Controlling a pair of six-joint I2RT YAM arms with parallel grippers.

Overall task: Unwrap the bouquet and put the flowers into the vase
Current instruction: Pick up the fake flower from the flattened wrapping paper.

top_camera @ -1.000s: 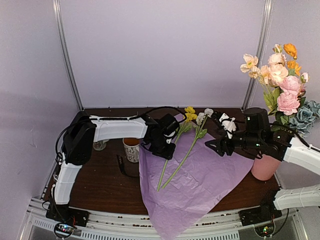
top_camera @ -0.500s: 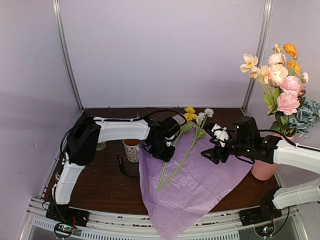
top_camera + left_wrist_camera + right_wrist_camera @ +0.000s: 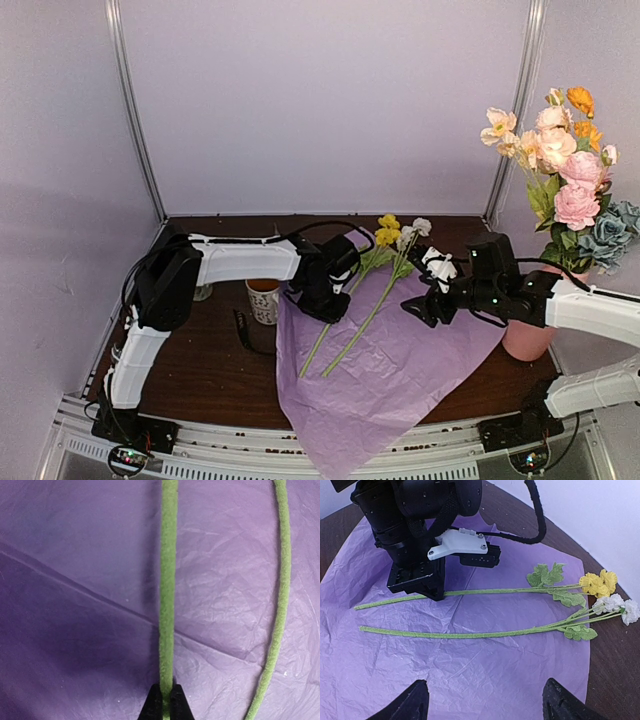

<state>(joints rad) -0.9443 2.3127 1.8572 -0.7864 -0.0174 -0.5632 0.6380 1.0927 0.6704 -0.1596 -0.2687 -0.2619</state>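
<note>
Lilac tissue paper (image 3: 390,370) lies spread out and crinkled. On it lie the yellow flower (image 3: 520,590) and the white flower (image 3: 470,634), their fuzzy green stems side by side. The left gripper (image 3: 163,704) is clenched on the yellow flower's stem. The right gripper (image 3: 482,707) hovers above the paper, jaws spread and empty. The pink vase (image 3: 530,338), holding mixed blooms (image 3: 560,160), stands beside the paper's right corner.
</note>
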